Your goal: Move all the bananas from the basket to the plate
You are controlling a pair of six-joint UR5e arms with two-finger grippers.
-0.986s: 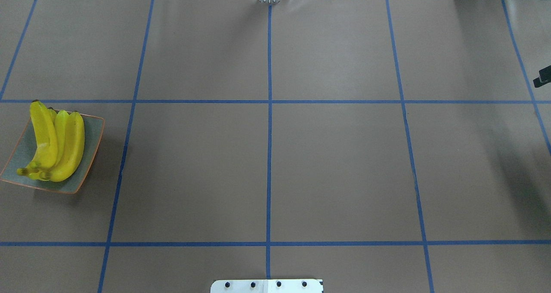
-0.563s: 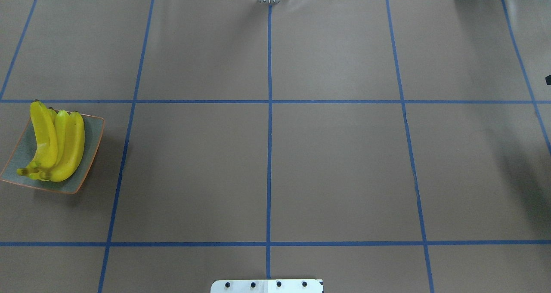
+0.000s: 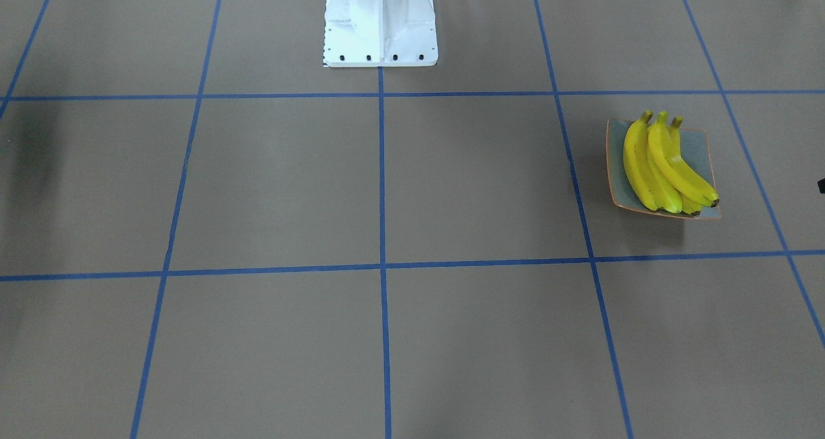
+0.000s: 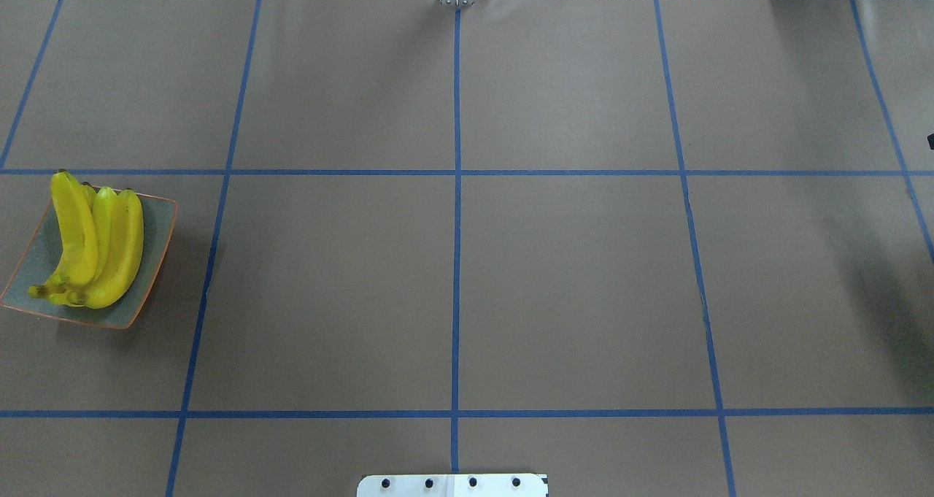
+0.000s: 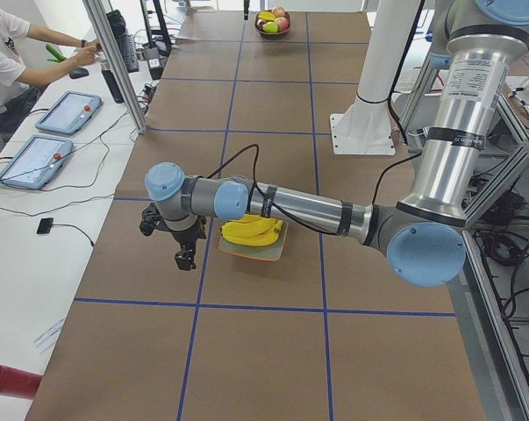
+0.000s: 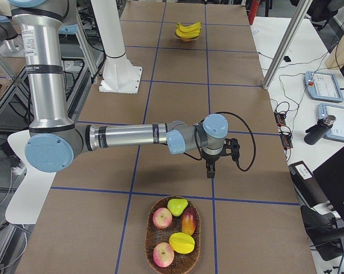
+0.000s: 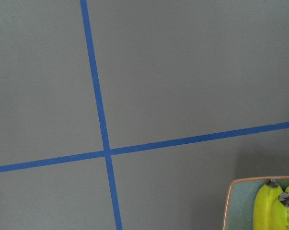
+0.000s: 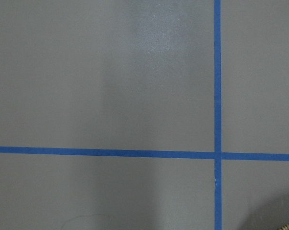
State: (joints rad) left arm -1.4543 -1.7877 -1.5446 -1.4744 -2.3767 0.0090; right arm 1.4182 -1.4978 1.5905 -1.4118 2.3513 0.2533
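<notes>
The bananas [image 4: 95,245] lie stacked on the plate [image 4: 155,260], close to the worktop's [image 4: 569,278] left edge and about mid-depth. I count 3 plainly, w/ a 4th peeking between them. The basket [image 6: 147,231] at the worktop's right end holds only other fruit [image 6: 182,242] (apples, a pear, sth yellow and round-ish), no bananas. So I judge the transfer done, and the risk now is undoing it.

My left gripper [image 5: 184,262] hangs just beside the plate on its far side, w/ the forearm stretched above the pile. If I pull that arm home low, or dip while swinging, I'd clip the top banana. The pile leans, one tip pokes past the plate's far rim, and the stems crowd its near-left corner, so a nudge could roll one off. The plate is glossy and shallow, so it may also skate on the paper. My right gripper [image 6: 210,171] hangs near the basket; same worry there, though smaller.

I can't tell whether either gripper's fingers are apart or together. Both show properly in the side views only, too small to say.

Overhead and front views give the plate layout cleanly but show no basket and barely any arm. The side views show both arms, and the right-side one shows the basket's contents. The left wrist cam catches just a plate corner w/ banana tips. The right wrist cam shows mostly tape lines.
</notes>
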